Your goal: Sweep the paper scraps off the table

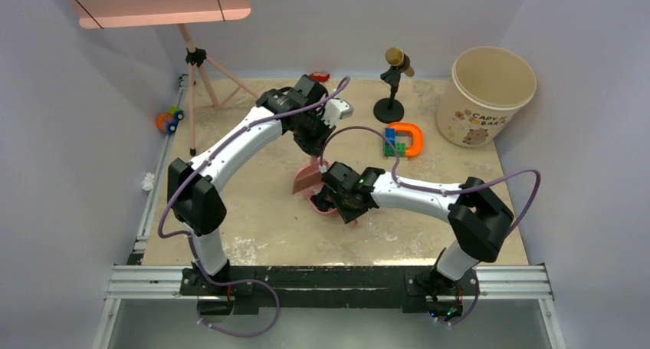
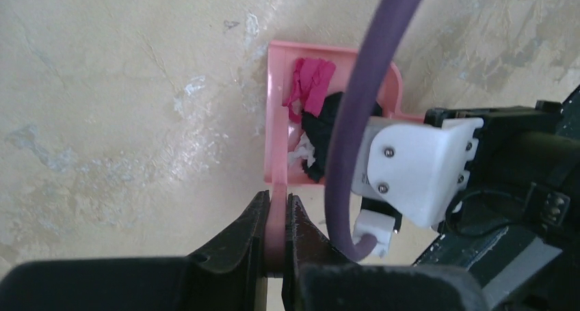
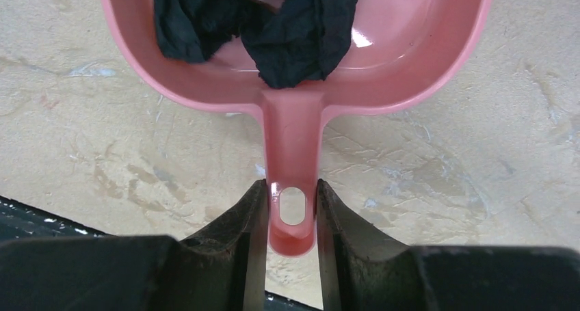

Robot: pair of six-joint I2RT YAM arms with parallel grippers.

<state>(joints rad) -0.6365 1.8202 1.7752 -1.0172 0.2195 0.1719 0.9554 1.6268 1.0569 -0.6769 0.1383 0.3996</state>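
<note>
The paper scraps (image 2: 311, 85) were crumpled wads of magenta, black and a little white. They lay heaped inside a pink dustpan (image 3: 424, 58) that sat on the mottled beige table (image 2: 102, 85), near its middle. The right hand (image 3: 292, 191) was clenched on the dustpan's handle, one finger on each side of its hanging hole, while the left hand (image 2: 277, 200) was pinched tight on the thin pink brush (image 1: 306, 182), which stood at the pan's open side.
</note>
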